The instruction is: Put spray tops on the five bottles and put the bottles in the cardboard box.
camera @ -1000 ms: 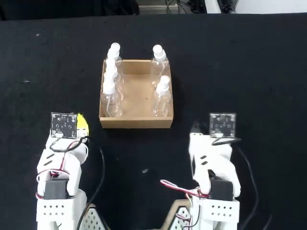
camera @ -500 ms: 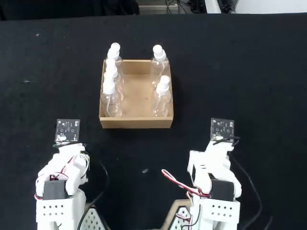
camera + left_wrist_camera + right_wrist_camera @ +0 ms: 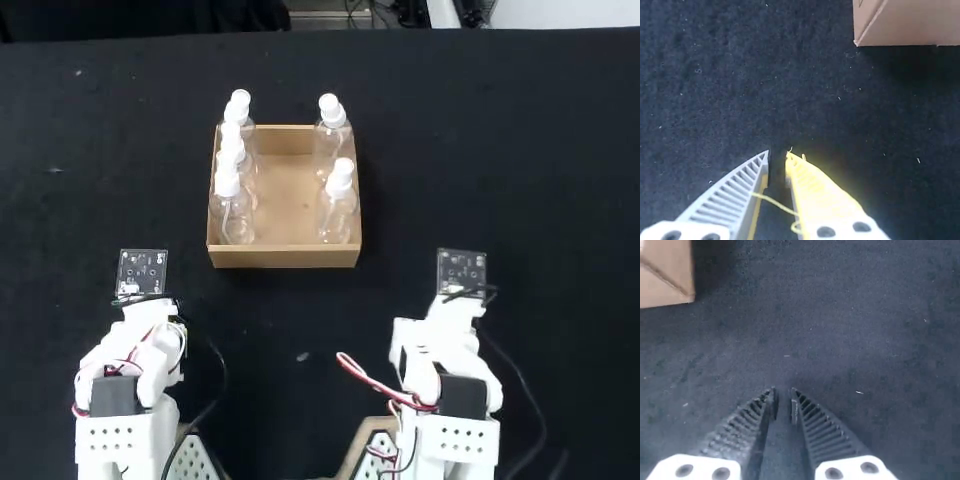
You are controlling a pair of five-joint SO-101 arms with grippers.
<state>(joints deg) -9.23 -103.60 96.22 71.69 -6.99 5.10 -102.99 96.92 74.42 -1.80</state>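
The cardboard box (image 3: 284, 255) stands at mid table. Several clear bottles with white spray tops stand upright inside it, three along its left wall (image 3: 232, 205) and two along its right wall (image 3: 338, 200). My left arm (image 3: 135, 340) is folded back at the near left, and my right arm (image 3: 445, 340) at the near right, both well short of the box. The left gripper (image 3: 778, 155) is shut over bare black cloth with nothing in it. The right gripper (image 3: 782, 392) is likewise shut and holds nothing. A box corner (image 3: 905, 22) shows ahead of the left gripper, another box corner (image 3: 665, 280) ahead of the right.
Black cloth (image 3: 500, 150) covers the whole table. A small pale speck (image 3: 302, 356) lies between the two arm bases. Red and white cables (image 3: 365, 385) loop beside the right arm's base.
Both arms have drawn back toward the near edge and folded down since one second ago. The left gripper's yellow finger no longer pokes out in the high view. The box and bottles stay put.
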